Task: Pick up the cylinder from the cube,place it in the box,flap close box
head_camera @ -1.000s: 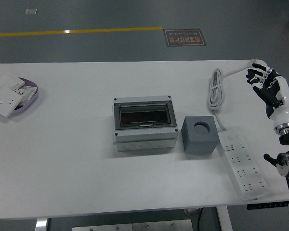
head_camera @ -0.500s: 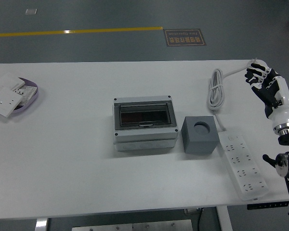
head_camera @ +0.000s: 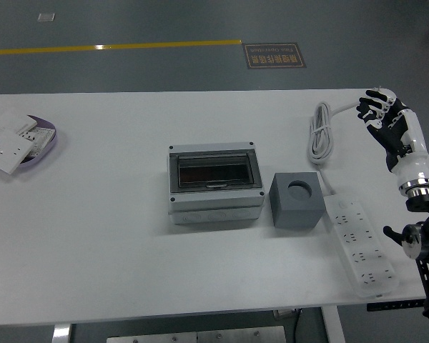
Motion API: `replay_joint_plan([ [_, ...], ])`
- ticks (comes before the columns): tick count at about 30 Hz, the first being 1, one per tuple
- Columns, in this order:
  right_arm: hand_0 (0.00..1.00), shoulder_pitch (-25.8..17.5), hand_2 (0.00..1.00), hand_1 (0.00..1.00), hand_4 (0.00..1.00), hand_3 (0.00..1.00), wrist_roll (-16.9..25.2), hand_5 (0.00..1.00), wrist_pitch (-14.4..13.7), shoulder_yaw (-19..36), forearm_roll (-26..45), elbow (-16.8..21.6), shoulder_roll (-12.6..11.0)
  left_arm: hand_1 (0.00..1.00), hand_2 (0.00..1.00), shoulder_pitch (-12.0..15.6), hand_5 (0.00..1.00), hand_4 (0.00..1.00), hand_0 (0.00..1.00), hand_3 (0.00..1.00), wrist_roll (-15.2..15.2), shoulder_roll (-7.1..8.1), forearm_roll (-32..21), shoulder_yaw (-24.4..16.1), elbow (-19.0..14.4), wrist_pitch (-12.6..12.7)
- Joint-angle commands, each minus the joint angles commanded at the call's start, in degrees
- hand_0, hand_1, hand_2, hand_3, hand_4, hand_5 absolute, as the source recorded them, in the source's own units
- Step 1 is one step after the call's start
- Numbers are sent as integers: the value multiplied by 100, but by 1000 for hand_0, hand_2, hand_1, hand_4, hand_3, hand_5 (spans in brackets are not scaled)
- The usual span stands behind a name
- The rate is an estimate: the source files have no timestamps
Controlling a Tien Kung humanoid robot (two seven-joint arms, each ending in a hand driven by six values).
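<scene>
Table, white, was seen from above, with grey floor beyond its far edge. Near the middle, a grey box was set with its dark, see-through flap lying down over the top, so the inside could barely be made out. Just to its right, close but not clearly touching, a grey cube was placed, with 1 round socket in its upper face. The socket looked empty, and no cylinder could be found anywhere on the table; whether it already lay under the flap could not be told. A white power strip was laid right of the cube, its cord coiled behind it, apparently just stored there. At the far left, a purple dish of white switch plates was kept well apart from the work. The right hand was raised over the table's far right corner, fingers spread loosely and nothing held, well clear of cube and box. The left hand was not seen.
</scene>
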Motion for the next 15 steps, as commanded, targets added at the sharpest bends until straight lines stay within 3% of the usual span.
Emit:
replay_joint_plan([
  [15,683,198,657,654,730,666,-124,247,61,-101,51,-23,-41,643,612,-16,140,703,599,652,-33,-1,-8,49,13,-5],
])
